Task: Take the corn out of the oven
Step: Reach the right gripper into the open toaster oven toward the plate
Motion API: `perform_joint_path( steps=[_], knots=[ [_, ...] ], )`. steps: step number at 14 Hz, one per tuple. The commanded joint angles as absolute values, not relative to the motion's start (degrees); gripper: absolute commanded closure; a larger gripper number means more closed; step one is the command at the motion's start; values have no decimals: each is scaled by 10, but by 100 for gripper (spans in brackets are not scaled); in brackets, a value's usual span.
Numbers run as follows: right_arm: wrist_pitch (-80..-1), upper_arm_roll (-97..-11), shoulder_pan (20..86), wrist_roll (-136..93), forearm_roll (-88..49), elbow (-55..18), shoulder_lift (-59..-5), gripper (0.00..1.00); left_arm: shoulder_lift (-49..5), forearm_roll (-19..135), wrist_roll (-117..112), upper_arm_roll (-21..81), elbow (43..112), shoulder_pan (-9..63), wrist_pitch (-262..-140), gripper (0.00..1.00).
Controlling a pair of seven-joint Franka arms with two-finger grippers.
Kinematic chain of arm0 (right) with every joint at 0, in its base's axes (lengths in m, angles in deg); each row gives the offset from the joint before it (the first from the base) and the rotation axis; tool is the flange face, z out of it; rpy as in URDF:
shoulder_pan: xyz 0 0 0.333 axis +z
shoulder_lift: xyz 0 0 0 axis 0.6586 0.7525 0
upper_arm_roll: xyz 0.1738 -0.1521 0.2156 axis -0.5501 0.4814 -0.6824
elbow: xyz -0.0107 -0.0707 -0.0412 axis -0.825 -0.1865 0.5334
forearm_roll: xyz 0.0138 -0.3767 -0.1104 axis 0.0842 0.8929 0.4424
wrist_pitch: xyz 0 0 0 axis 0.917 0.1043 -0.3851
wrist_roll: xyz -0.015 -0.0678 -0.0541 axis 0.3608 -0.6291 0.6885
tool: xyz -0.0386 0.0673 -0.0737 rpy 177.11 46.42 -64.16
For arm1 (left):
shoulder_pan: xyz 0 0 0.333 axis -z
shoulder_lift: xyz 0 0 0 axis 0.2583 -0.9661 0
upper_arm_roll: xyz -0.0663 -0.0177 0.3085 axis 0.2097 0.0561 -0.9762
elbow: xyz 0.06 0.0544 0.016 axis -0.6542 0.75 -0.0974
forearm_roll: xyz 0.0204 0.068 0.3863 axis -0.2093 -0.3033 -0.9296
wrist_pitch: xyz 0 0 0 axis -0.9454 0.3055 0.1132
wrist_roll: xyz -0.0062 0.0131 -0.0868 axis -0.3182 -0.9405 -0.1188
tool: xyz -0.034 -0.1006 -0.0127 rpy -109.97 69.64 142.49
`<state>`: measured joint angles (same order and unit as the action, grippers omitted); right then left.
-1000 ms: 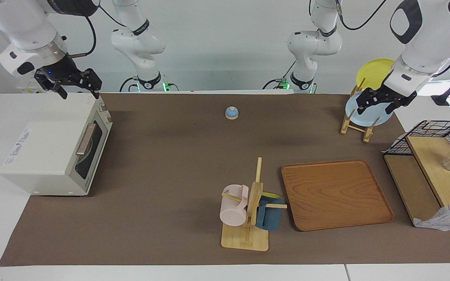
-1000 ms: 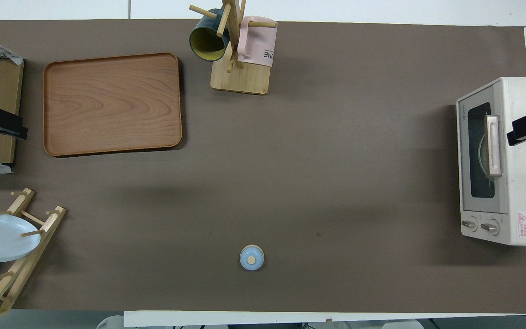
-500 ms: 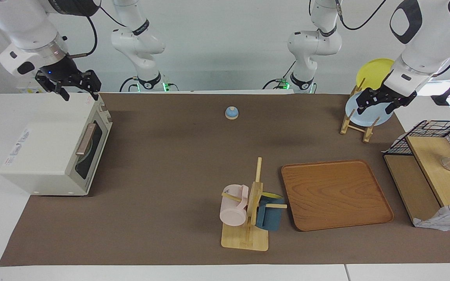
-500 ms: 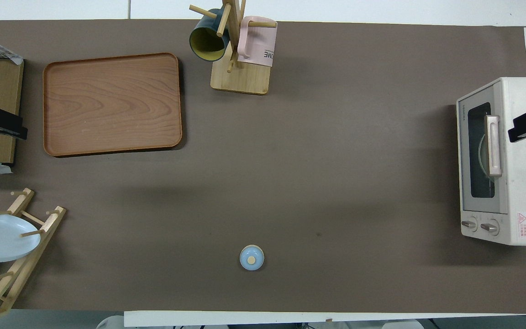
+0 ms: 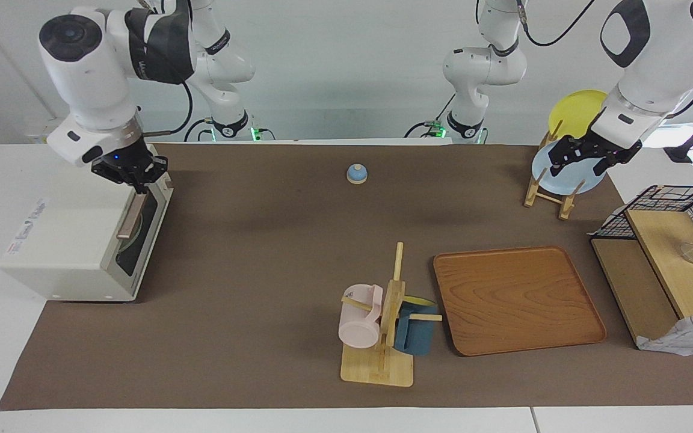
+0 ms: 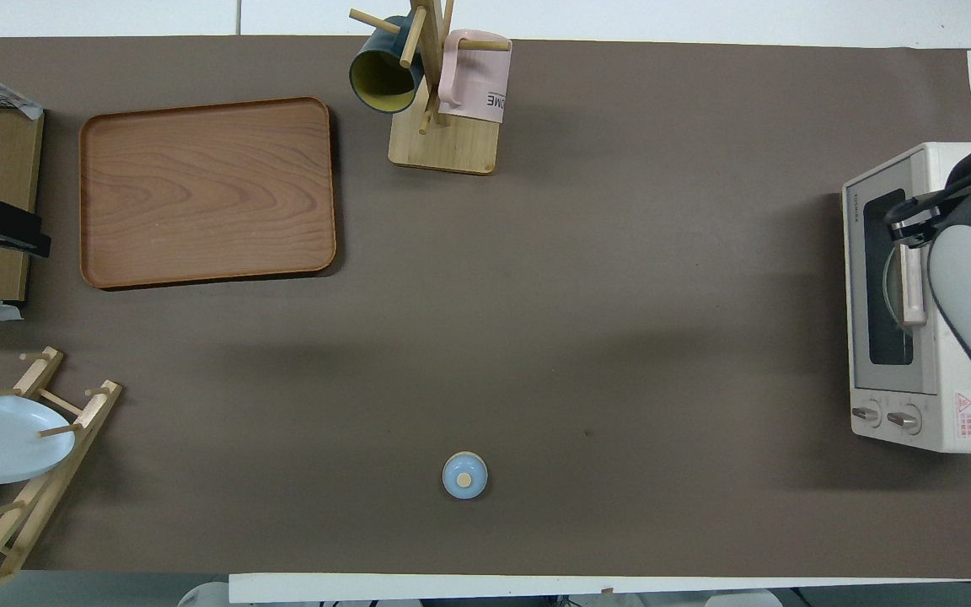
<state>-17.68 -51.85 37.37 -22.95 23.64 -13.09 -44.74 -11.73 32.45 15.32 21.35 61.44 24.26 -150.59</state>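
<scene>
Your right gripper (image 5: pixel 136 180), fingers unreadable, sits at the handle (image 5: pixel 132 214) of the shut oven (image 5: pixel 76 240), corn unseen inside; a poor grip risks slipping or dragging the oven.

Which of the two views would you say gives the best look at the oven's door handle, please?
The overhead view: the oven faces up the picture's middle, so most of the handle shows along the closed door, the right hand over one end. The facing view shows the handle slanted, its upper end under that hand.
</scene>
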Motion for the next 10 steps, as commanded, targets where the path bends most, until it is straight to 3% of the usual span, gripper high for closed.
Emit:
perform_joint_path(
  steps=[1, 10],
  knots=[
    [-216, -521, 361, -217, 270, -182, -453, 100, -117, 316, 160, 214, 609, 244, -1502, 0],
    [-258, -521, 333, -212, 286, -236, -449, 100, -117, 316, 160, 213, 609, 244, -1502, 0]
  ],
)
